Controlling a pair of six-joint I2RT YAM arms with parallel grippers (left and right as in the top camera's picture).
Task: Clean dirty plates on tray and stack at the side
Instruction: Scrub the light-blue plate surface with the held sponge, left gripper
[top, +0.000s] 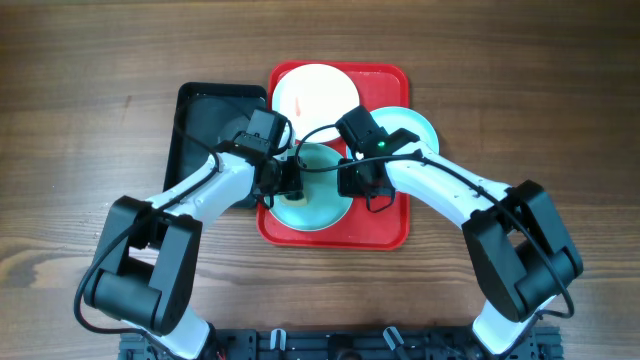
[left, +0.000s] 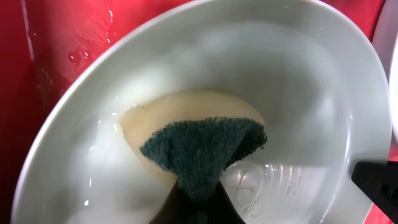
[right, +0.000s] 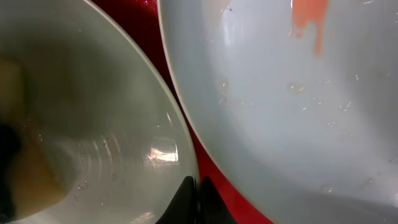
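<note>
You are mid-scrub: your left gripper (top: 290, 180) clamps the sponge (left: 202, 149) against the blue plate (top: 320, 207) at the lower middle of the tray (top: 388, 222), your right gripper (top: 352, 181) pinches its rim, and next, I judge, you sweep off the leftover film before stacking.

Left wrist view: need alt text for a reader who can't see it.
A green sponge, pinched in the left hand at the bottom edge, presses into a pale plate with the sponge's yellowish layer underneath. The wet red tray shows behind the plate's rim.
</note>
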